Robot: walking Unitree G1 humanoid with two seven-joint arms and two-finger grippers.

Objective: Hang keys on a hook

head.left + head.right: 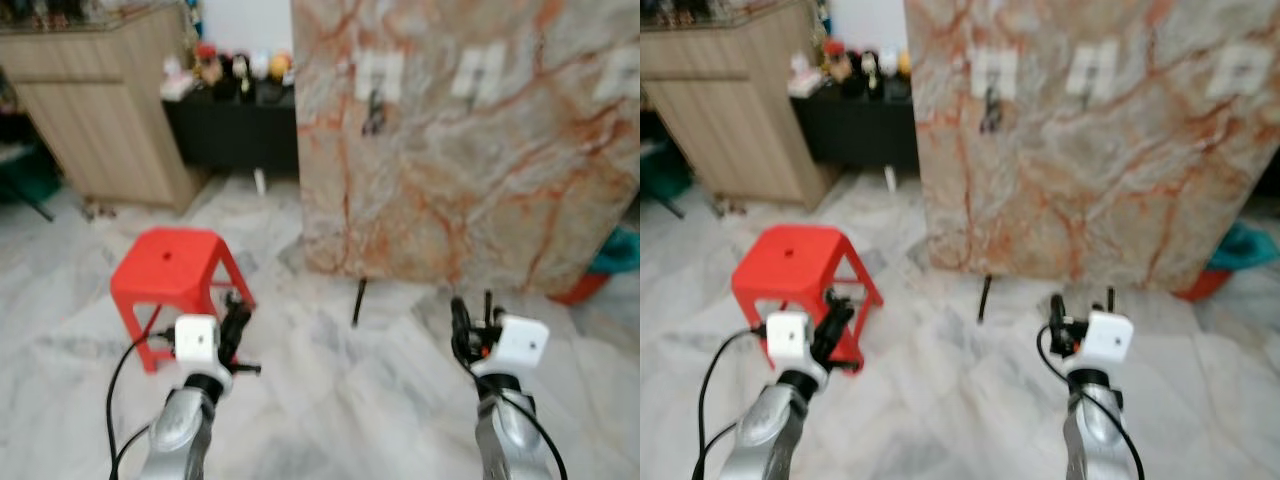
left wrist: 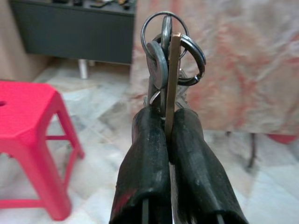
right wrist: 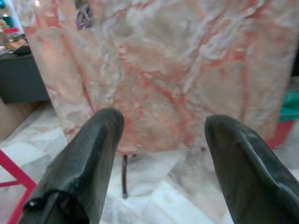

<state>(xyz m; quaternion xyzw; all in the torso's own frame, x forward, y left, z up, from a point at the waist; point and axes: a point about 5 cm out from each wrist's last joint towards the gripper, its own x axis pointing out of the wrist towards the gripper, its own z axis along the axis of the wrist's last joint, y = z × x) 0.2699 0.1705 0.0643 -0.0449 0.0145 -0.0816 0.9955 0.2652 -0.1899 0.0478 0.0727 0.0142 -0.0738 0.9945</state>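
My left gripper [image 2: 167,125] is shut on a bunch of keys [image 2: 170,51] on metal rings, which stick out past the fingertips. It is held low at the left [image 1: 238,325], beside the red stool. A marble slab [image 1: 470,170] stands upright ahead with three white hook plates: the left one [image 1: 380,75], the middle one [image 1: 478,72] and one at the right edge [image 1: 615,78]. Another dark set of keys [image 1: 373,115] hangs from the left hook. My right gripper [image 1: 470,318] is open and holds nothing, its fingers [image 3: 93,154] pointing at the slab.
A red plastic stool [image 1: 175,265] stands on the marble floor at the left. Behind it are a wooden cabinet [image 1: 100,110] and a low black cabinet [image 1: 235,135] with figurines on top. A black support leg [image 1: 357,300] props the slab. Teal and orange things [image 1: 605,265] lie at the right.
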